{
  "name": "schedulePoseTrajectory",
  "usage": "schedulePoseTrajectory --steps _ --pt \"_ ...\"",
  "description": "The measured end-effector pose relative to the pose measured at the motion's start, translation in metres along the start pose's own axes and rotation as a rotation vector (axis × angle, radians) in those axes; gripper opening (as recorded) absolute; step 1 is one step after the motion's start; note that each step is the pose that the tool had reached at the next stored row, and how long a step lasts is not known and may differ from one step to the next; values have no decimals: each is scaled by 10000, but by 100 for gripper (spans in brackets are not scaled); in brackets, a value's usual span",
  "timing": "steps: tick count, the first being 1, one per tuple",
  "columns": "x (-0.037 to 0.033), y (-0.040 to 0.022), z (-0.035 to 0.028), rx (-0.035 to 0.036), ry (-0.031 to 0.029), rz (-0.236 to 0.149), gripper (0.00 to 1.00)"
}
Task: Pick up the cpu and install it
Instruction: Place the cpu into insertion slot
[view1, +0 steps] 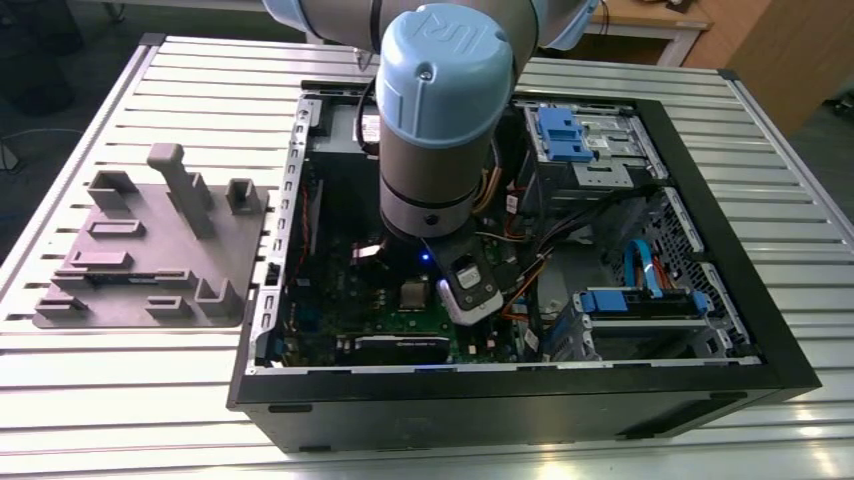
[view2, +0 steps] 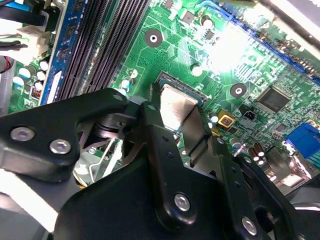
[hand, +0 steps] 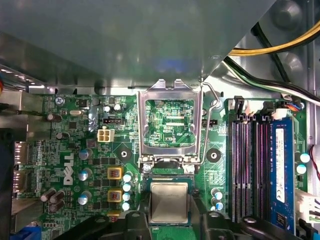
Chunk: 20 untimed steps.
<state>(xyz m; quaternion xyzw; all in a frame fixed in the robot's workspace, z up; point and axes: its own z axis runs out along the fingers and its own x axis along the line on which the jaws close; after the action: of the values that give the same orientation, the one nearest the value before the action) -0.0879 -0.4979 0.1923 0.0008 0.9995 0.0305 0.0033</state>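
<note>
The cpu (hand: 169, 199), a small square chip with a silvery top, lies flat over the socket on the green motherboard (hand: 75, 150). My gripper (hand: 169, 207) is shut on the cpu, one black finger (hand: 141, 212) against each of two opposite edges. In the second wrist view the cpu (view2: 176, 105) shows between the same fingers (view2: 156, 127), level with the socket's frame. The socket's metal retention frame (hand: 170, 90) stands swung open just beyond the chip. In the exterior view the arm (view1: 441, 120) reaches straight down into the open computer case (view1: 721, 260).
Dark memory slots and a blue memory stick (hand: 280, 170) run beside the socket. Yellow and black cables (hand: 280, 47) cross a corner of the case. A grey plastic plate with upright blocks (view1: 147, 250) lies on the slatted table at the exterior view's left. Blue drive brackets (view1: 641, 300) sit in the case.
</note>
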Motion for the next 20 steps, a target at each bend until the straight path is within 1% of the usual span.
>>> schedulePoseTrajectory --steps 1,2,6,11,14,17,20 --pt "1 -2 -1 2 2 0 44" --pt "0 -4 -1 2 1 0 38" --pt "3 -10 0 -1 -1 0 38" --pt "31 -20 -1 0 -6 1 38" --pt "33 -21 -1 0 -4 14 38" --pt "25 -21 -1 1 -1 16 38" --pt "-5 -21 -2 1 4 14 38"
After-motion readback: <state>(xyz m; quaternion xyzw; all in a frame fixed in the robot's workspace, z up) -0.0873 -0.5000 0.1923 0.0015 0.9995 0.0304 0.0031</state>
